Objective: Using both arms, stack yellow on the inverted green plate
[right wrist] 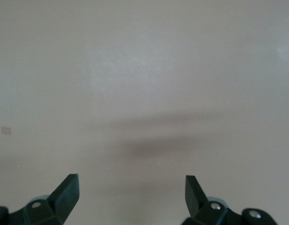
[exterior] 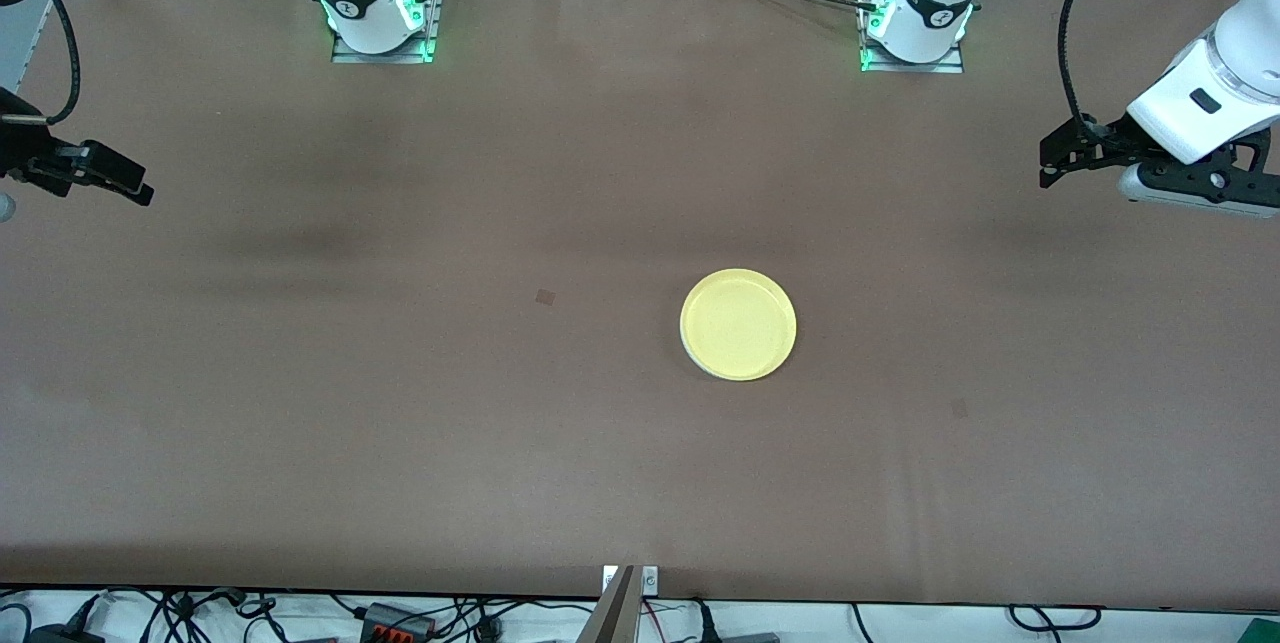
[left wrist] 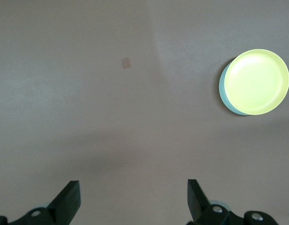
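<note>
Yellow plate [exterior: 738, 324] resting rim-up on the inverted green plate [left wrist: 224, 89], near the middle of the brown counter [exterior: 400, 403] and somewhat toward the left arm's end; only a thin crescent of green shows under the yellow rim. Left end effector [exterior: 1048, 163] hangs over the counter at the left arm's end, fingers [left wrist: 68, 200] spread wide and empty. Right end effector [exterior: 135, 185] hangs over the right arm's end, likewise spread and empty, well apart from the stack.
</note>
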Action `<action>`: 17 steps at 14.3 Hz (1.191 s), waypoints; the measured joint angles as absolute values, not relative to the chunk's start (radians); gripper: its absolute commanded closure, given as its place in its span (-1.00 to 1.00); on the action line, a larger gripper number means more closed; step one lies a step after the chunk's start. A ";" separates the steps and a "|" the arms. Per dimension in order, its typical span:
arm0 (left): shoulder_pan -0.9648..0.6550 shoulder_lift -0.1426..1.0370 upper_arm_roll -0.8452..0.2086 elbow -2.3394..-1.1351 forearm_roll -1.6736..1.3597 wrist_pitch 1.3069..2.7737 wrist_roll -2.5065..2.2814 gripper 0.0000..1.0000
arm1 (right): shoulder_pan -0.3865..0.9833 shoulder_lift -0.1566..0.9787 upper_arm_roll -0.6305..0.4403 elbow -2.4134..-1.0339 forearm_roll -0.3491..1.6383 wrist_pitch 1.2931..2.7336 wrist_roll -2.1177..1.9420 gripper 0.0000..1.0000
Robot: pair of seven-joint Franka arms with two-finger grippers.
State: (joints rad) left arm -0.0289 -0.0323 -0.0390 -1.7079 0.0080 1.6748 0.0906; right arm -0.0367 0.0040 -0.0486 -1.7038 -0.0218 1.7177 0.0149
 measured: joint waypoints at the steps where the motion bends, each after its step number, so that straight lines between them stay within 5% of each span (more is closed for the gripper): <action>1: -0.029 -0.032 -0.039 -1.707 0.008 1.675 0.091 -1.00 | -0.035 0.002 -0.047 -1.704 -0.023 1.718 0.015 -1.00; 17: -0.029 -0.032 -0.039 -1.704 0.008 1.675 0.091 -1.00 | -0.008 -0.011 -0.039 -1.702 -0.024 1.690 -0.006 -1.00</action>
